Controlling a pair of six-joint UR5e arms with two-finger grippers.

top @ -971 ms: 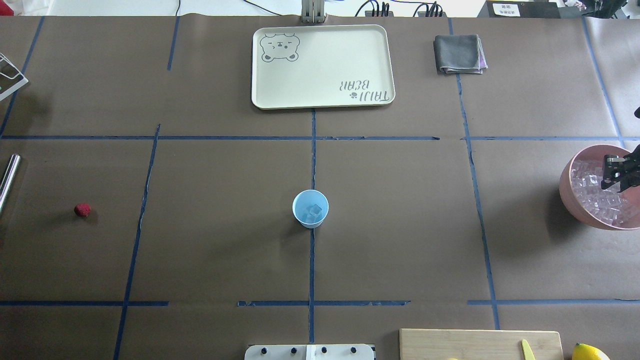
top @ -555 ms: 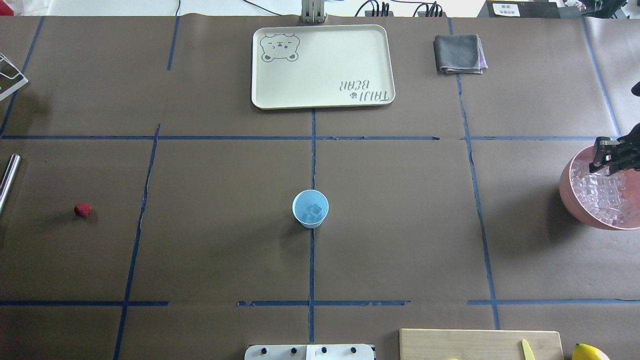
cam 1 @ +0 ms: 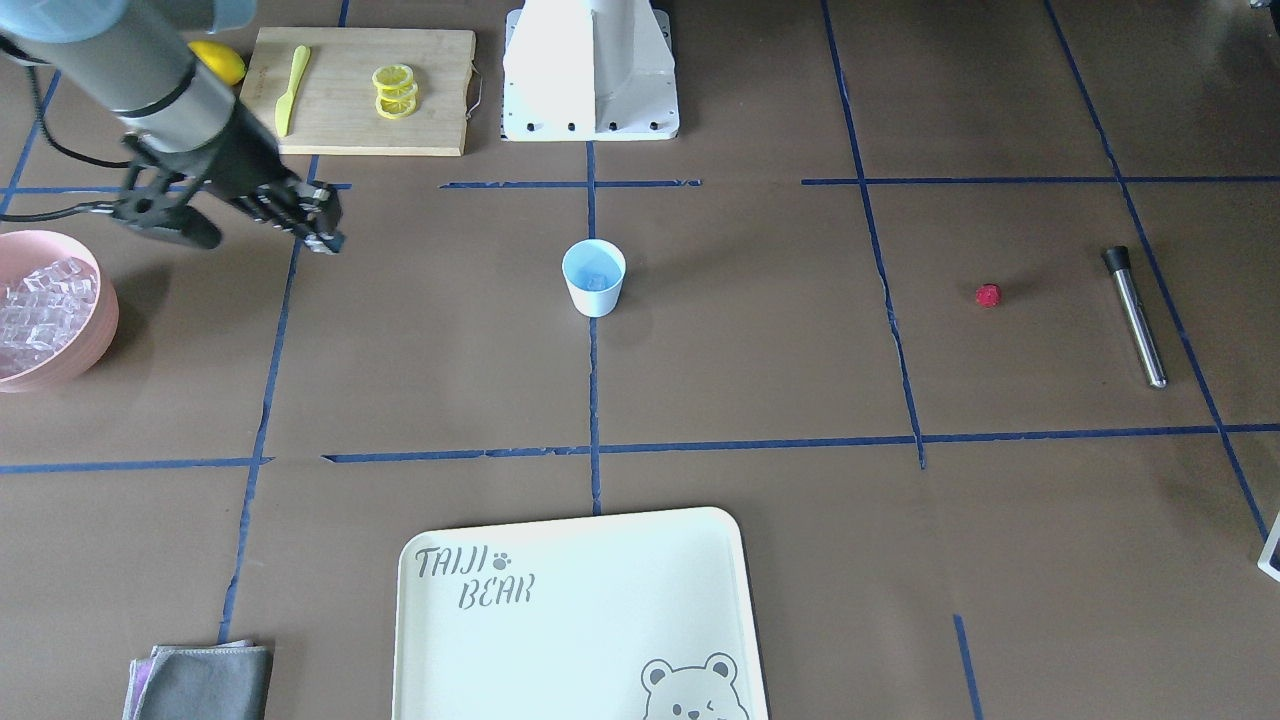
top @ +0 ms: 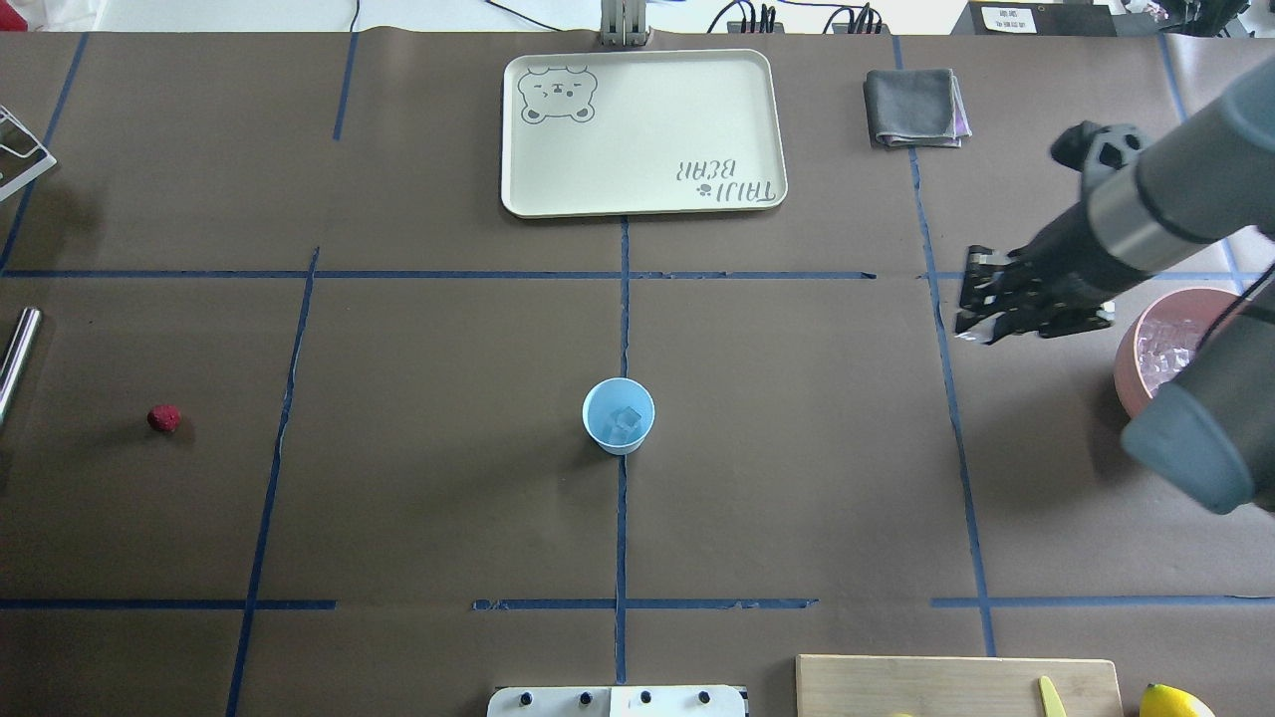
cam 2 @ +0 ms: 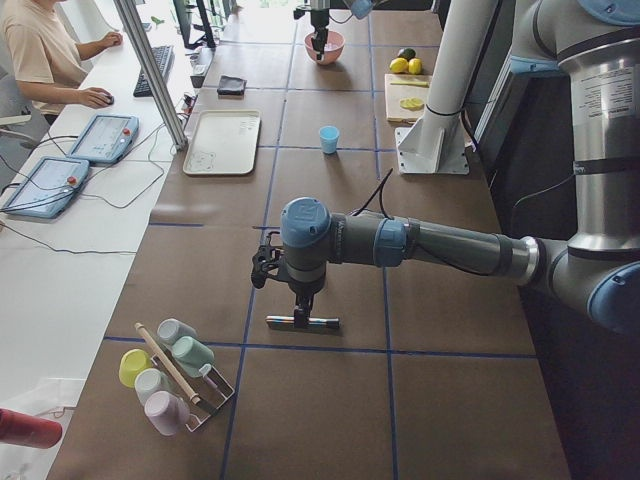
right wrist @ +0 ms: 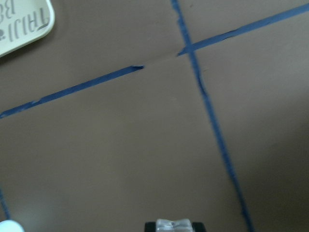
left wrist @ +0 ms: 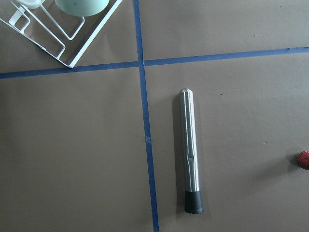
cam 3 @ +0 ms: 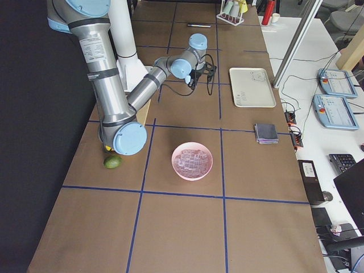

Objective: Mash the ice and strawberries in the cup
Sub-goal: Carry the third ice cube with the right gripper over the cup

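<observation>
The pale-blue cup (top: 619, 415) stands at the table's centre with clear ice (top: 626, 422) inside; it also shows in the front view as the cup (cam 1: 594, 278). My right gripper (top: 971, 309) hangs in the air between the pink bowl and the cup, shut on an ice cube (right wrist: 174, 224). The red strawberry (top: 164, 418) lies alone at the far left; the left wrist view catches the strawberry (left wrist: 304, 159) at its right edge. The left gripper (cam 2: 300, 305) hovers over a steel muddler (left wrist: 190, 150); whether it is open or shut, I cannot tell.
A pink bowl (cam 1: 95, 330) full of ice sits at the robot's right. A cream tray (top: 642, 60) and grey cloth (top: 914, 107) lie at the far side. A cutting board (cam 1: 360, 90) holds lemon slices and a yellow knife. A cup rack (cam 2: 175, 380) stands at the left end.
The right gripper has left the pink bowl and travelled towards the table's centre, the arm swinging into the overhead view. Cup and strawberry have not moved.
</observation>
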